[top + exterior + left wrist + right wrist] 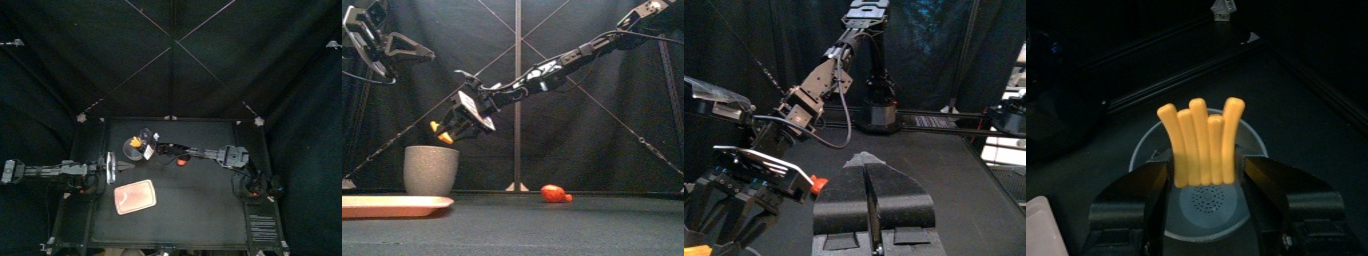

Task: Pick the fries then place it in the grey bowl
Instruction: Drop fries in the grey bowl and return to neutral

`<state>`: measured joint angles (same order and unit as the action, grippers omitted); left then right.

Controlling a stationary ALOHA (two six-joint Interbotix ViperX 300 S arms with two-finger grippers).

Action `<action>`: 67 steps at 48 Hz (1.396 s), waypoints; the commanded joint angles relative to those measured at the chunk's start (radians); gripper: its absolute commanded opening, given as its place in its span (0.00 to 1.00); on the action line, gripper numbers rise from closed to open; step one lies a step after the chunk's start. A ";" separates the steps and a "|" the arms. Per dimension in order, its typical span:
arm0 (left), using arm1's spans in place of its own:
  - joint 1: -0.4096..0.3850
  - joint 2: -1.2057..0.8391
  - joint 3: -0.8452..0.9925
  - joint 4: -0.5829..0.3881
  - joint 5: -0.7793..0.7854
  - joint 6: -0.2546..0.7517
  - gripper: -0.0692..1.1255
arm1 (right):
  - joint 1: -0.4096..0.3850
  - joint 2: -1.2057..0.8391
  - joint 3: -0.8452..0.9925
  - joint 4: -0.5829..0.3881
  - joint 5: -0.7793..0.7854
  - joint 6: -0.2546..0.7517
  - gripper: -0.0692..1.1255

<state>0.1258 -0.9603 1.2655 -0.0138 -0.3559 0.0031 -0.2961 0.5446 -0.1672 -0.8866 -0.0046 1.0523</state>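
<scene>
Holding the fries (1200,137) in the right gripper (1207,182): the jaws are closed against the two sides of the bunch, at its lower part, and the yellow sticks stick out well past the jaw tips.

Position: in the front view the fries (442,130) hang in the air above the tall grey speckled cup (430,170), tilted, and touch neither cup nor bench (609,232). The right wrist view looks past the sticks into the cup's open mouth.

Handling, our judgement: the sticks look joined into one stiff piece of smooth moulded toy plastic, probably light and not fragile. The risk is slip or swivel between the jaws, not crushing. We think the present hold, across the flat bunch and low down, is the sensible one. A pinch on a single stick tip would let it twist.

Other items: a flat pink tray (389,206) beside the cup and a small red toy food (552,193) further right on the bench, both apart from the cup. The left arm (54,170) rests at the bench's left edge.
</scene>
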 commanded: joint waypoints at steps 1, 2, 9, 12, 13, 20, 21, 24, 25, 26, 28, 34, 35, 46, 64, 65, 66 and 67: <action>0.006 0.003 -0.011 0.000 -0.011 0.003 0.05 | 0.002 -0.018 -0.034 0.006 0.008 0.000 0.78; 0.006 0.003 -0.011 0.000 -0.011 0.003 0.05 | 0.003 -0.014 -0.035 0.008 0.011 0.000 0.81; 0.006 0.003 -0.011 0.000 -0.011 0.003 0.05 | 0.009 -0.015 -0.044 0.000 0.058 -0.005 0.94; 0.006 0.003 -0.011 0.000 -0.011 0.003 0.05 | 0.012 -0.021 -0.046 -0.005 0.083 -0.005 0.94; 0.006 0.003 -0.009 0.000 -0.011 0.002 0.05 | 0.012 -0.025 -0.044 -0.006 0.086 -0.005 0.94; 0.006 0.003 0.000 -0.002 -0.011 0.000 0.05 | 0.046 -0.064 -0.002 -0.021 0.086 -0.005 0.94; 0.006 0.003 0.002 0.000 -0.012 0.000 0.05 | 0.054 -0.074 0.009 -0.025 0.083 -0.005 0.94; 0.005 0.003 0.006 -0.002 -0.011 -0.002 0.05 | 0.077 -0.107 0.049 -0.035 0.072 -0.005 0.94; 0.005 0.003 0.008 -0.002 -0.011 -0.003 0.05 | 0.084 -0.118 0.063 -0.038 0.069 -0.005 0.94; 0.005 0.003 0.011 -0.002 -0.011 -0.002 0.05 | 0.091 -0.132 0.080 -0.041 0.064 -0.005 0.94; 0.002 0.003 0.015 0.000 -0.011 -0.002 0.05 | 0.110 -0.166 0.120 -0.049 0.051 -0.005 0.94; 0.002 0.000 0.025 0.000 -0.011 -0.002 0.05 | 0.152 -0.255 0.225 -0.052 0.029 -0.005 0.94; 0.000 0.000 0.025 0.000 -0.011 -0.002 0.05 | 0.158 -0.272 0.244 -0.052 0.028 -0.003 0.94; -0.006 -0.008 0.017 0.002 -0.011 -0.002 0.05 | 0.236 -0.476 0.479 -0.048 0.008 0.000 0.94; -0.003 -0.009 0.040 0.011 -0.005 0.002 0.05 | 0.333 -0.715 0.764 0.069 0.084 0.015 0.94; -0.002 -0.009 0.040 0.011 -0.005 0.002 0.05 | 0.334 -0.727 0.776 0.074 0.089 0.015 0.94; -0.002 -0.009 0.041 0.011 -0.005 0.002 0.05 | 0.336 -0.742 0.787 0.081 0.094 0.015 0.94; -0.002 -0.009 0.041 0.011 -0.005 0.002 0.05 | 0.336 -0.755 0.799 0.084 0.097 0.015 0.94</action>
<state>0.1212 -0.9710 1.3192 -0.0046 -0.3559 0.0046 0.0414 -0.1273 0.6044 -0.8207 0.0798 1.0646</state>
